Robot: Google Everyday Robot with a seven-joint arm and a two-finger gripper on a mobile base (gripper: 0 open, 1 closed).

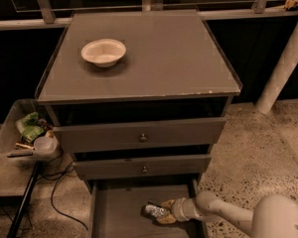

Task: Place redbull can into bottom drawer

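Grey drawer (115, 213): tool (162, 211) partly over can (152, 210)

A single camera looks steeply down from above and in front of a grey cabinet (164, 58), facing its top and drawer fronts. It sits fairly near (the cabinet fills most of the frame), with speckled floor (258, 148) to the right. The robot's arm (223, 214) enters from the lower right corner. Its gripper (162, 211) lies inside the open bottom drawer (116, 212) at the frame's lower edge, opening at the redbull can (153, 210).
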